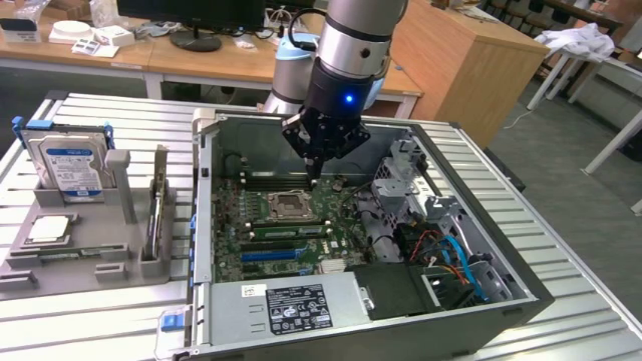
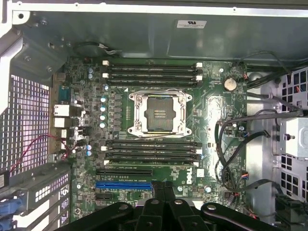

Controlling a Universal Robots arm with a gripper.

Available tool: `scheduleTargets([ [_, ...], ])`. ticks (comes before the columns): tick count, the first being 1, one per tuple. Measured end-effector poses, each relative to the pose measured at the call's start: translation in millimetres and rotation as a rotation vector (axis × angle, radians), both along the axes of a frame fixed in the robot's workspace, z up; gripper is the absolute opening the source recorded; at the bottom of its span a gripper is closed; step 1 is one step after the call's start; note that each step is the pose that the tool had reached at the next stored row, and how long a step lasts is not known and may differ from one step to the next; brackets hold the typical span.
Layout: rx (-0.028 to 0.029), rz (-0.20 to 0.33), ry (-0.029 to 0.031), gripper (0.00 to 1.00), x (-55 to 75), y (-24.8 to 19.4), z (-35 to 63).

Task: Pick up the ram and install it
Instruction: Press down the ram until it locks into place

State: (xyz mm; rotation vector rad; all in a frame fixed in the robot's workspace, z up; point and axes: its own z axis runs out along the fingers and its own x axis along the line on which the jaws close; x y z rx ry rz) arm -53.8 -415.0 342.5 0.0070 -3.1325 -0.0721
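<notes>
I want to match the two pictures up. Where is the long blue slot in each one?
Exterior view: the blue slot lies on the green board in the open case, between the square socket and the labelled silver-grey box.
Wrist view: the blue slot lies past a row of black slots from the socket.
Shared landmark: the square socket, mid-board in both.

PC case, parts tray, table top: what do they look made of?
Case: likely sheet steel, matte grey outside, bare dull metal inside, with folded edges and punched vents. Tray: looks like moulded or printed plastic, flat matte grey with thick walls. Table: seems ribbed aluminium, going by its pale sheen and parallel grooves.
</notes>
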Motion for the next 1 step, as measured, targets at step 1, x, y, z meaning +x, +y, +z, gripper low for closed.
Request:
scheduleTargets([
  [1,0.0000,0.000,0.0000,0.11,0.0,0.0,0.0],
])
